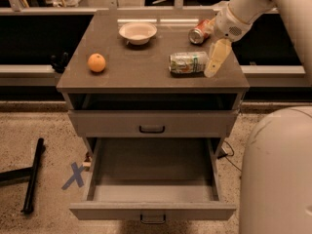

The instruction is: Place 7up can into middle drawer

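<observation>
The 7up can, green and white, lies on its side on the cabinet top, toward the front right. My gripper hangs from the white arm coming in from the upper right. It points down just to the right of the can, close to its end, and holds nothing. The middle drawer is the bottommost one. It is pulled fully out and its deep tray is empty. The drawer above it is shut.
On the cabinet top stand a white bowl at the back, an orange at the left and a red-orange soda can behind my gripper. The robot's white body fills the lower right. A blue X and a black bar lie on the floor at the left.
</observation>
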